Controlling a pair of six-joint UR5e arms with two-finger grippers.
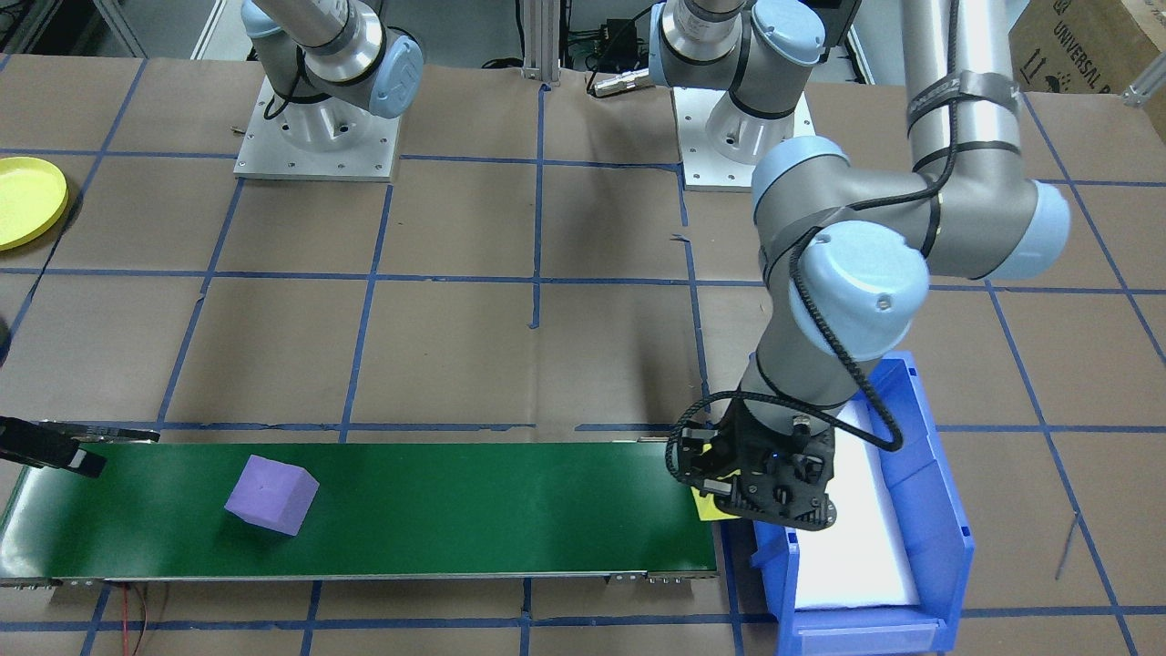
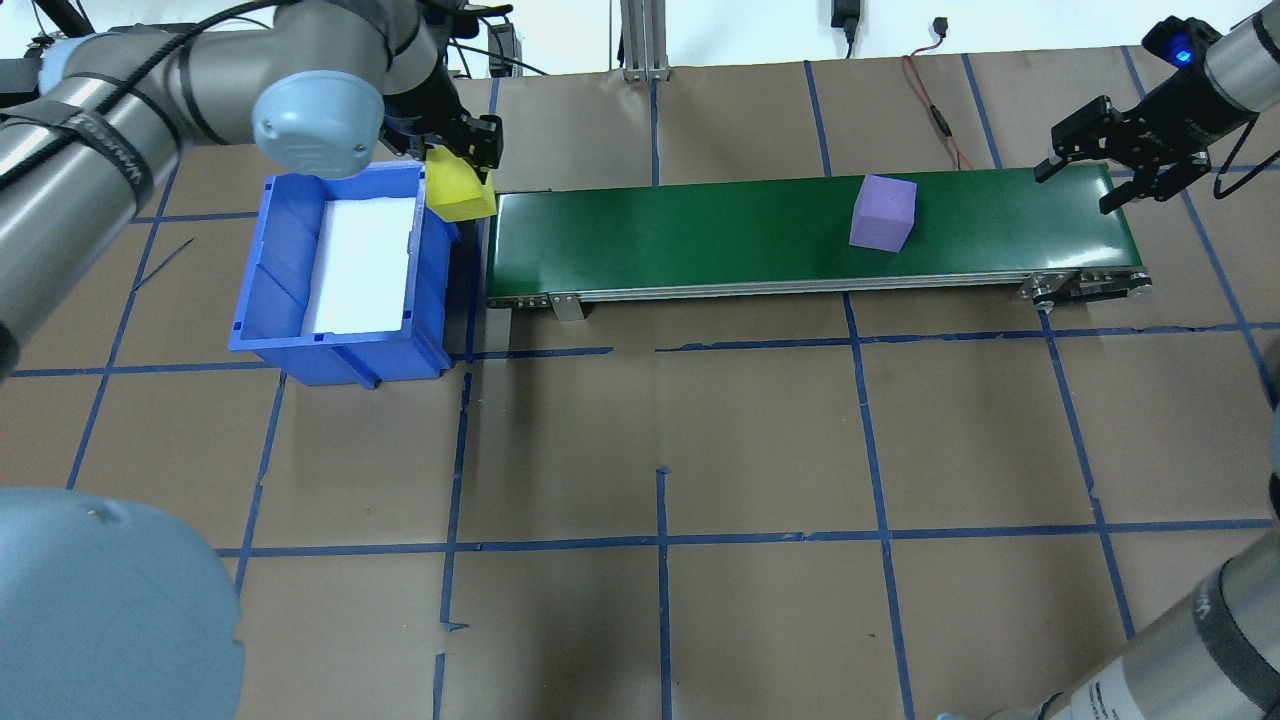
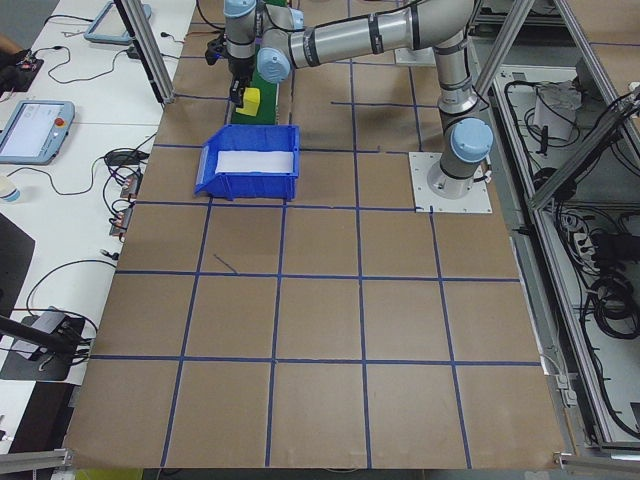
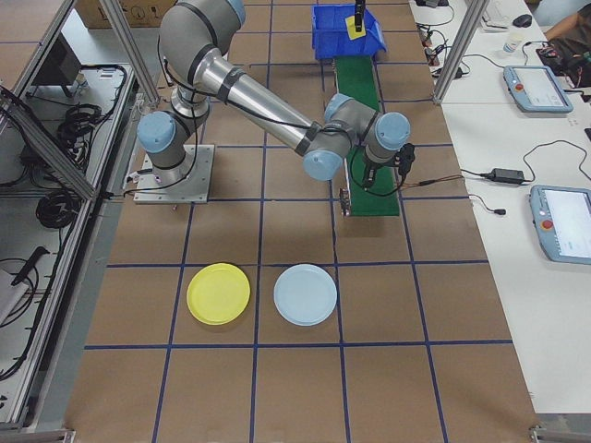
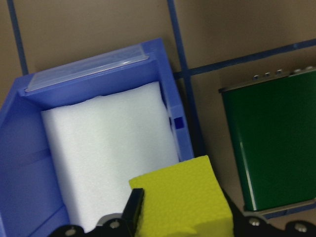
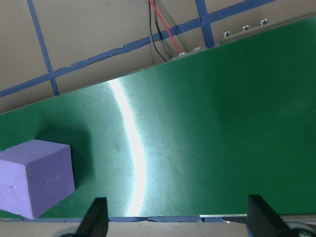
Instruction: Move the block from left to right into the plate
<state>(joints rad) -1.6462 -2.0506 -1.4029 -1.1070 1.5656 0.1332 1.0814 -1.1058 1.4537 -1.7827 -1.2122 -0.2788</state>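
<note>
My left gripper (image 2: 462, 170) is shut on a yellow block (image 2: 460, 192), held just above the gap between the blue bin (image 2: 262, 300) and the left end of the green conveyor belt (image 2: 700, 232). In the left wrist view the yellow block (image 5: 185, 197) sits between the two fingers. A purple block (image 2: 883, 212) lies on the belt toward its right end. My right gripper (image 2: 1080, 185) hangs open over that end, with the purple block (image 6: 34, 177) apart from it. The yellow plate (image 4: 218, 293) lies on the table on my right side, also visible in the front-facing view (image 1: 27, 200).
White foam (image 2: 365, 265) lines the blue bin. A pale blue plate (image 4: 306, 294) lies beside the yellow one. Red and black wires (image 6: 163, 29) run past the belt's far end. Blue tape lines grid the brown table.
</note>
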